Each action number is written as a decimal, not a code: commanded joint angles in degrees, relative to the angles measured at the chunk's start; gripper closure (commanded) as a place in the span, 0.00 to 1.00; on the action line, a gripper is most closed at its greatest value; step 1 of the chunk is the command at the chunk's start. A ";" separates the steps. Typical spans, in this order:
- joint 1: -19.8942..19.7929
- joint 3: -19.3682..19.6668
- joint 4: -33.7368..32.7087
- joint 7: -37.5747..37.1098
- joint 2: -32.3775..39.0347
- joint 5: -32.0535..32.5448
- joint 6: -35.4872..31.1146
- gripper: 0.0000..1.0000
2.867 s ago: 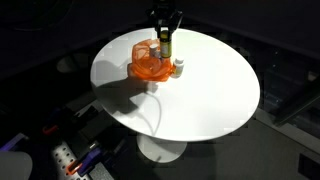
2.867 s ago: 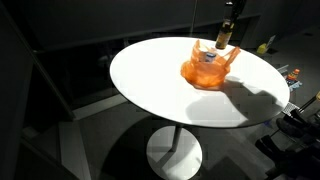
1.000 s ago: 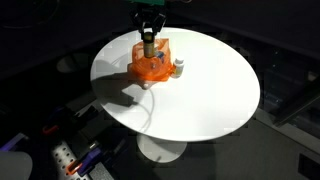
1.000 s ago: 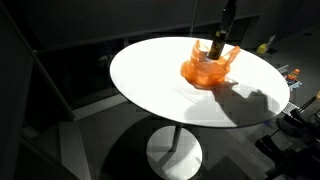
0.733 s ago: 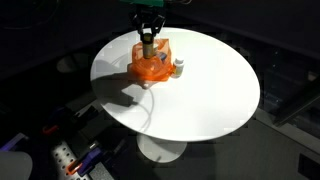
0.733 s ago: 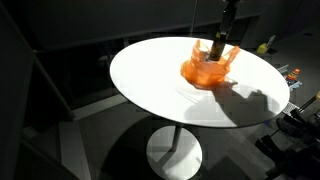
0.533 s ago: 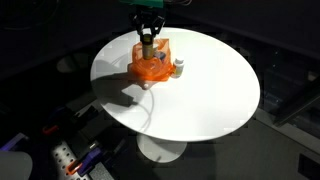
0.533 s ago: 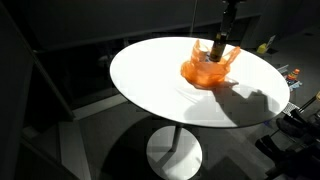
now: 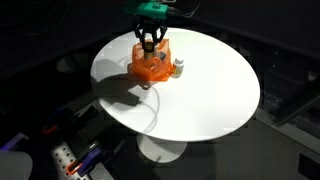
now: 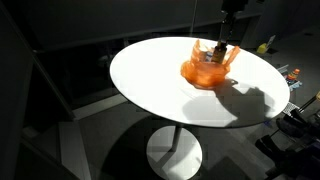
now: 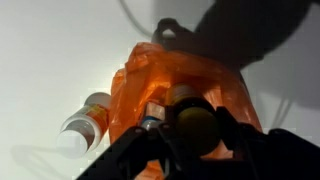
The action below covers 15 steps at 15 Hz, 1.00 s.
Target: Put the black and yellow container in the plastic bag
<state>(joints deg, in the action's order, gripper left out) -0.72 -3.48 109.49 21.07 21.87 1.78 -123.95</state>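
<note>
I've got the gripper point(image 9: 150, 44) clamped on the jar point(image 11: 197, 126) at the open mouth of the bag point(image 9: 145, 68), so releasing should drop it inside, clear of the bottle point(image 11: 84, 118) beside the bag.

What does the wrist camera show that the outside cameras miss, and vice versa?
Only the wrist view: the black and yellow container close up from above, over the plastic bag opening. Only the exterior views: the whole round white table, its pedestal and the robot arm reaching down. Shared: the orange bag and the small bottle beside it.
</note>
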 commanded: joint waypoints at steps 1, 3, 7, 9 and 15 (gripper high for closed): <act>-0.77 0.20 -4.09 0.26 3.71 0.05 1.87 0.80; -0.87 0.52 -5.30 -0.27 5.35 0.46 2.21 0.80; -1.16 0.82 -8.07 -0.54 8.55 0.50 3.29 0.80; -1.21 0.87 -9.01 -0.57 9.58 0.55 3.69 0.80; -0.48 1.18 -7.36 -2.27 7.58 1.32 4.16 0.14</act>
<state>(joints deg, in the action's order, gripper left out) -1.47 -2.43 102.05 20.83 31.14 1.90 -121.45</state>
